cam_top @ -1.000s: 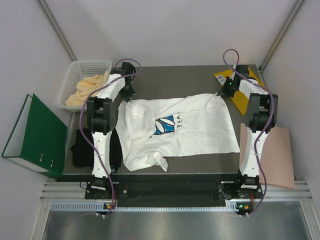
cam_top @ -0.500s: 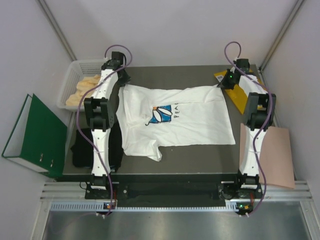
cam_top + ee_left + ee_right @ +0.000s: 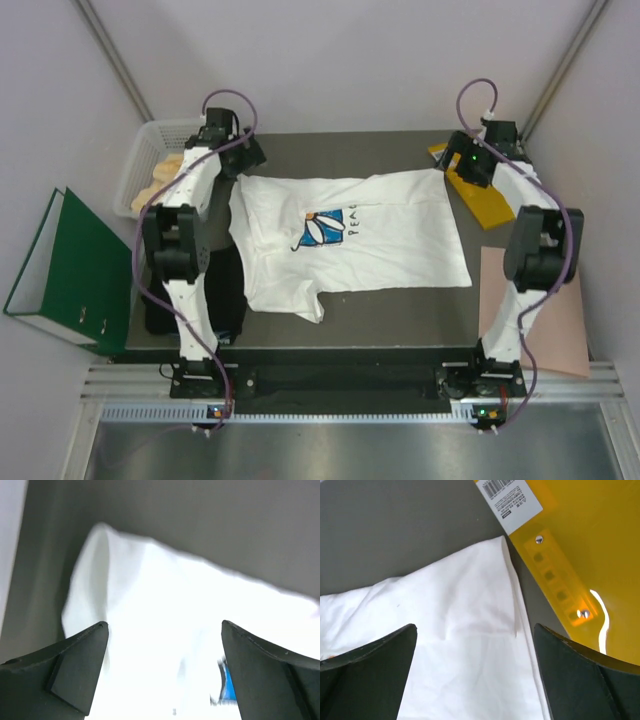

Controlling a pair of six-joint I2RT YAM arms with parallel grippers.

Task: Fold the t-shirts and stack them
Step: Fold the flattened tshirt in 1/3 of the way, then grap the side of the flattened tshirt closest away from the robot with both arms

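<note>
Table [image 3: 400, 310]: dark grey.
White t-shirt [image 3: 390, 250]: spread flat mid-table; soft, light, limp, so you'd pinch its far corners.
Black t-shirt [image 3: 228, 300]: bunched, near left.
Jaws: left gripper [image 3: 165, 625], right gripper [image 3: 475, 627] — both wide open, empty.

Two t-shirts [image 3: 380, 250] [image 3: 232, 300], one basket [image 3: 168, 125], one binder [image 3: 70, 265]

Lower left in the top view, the black t-shirt [image 3: 230, 300] is partly hidden behind the left arm [image 3: 182, 240]. The left wrist view shows the white t-shirt [image 3: 165, 610] blurred and washed out — cut off by the lower edge.
</note>
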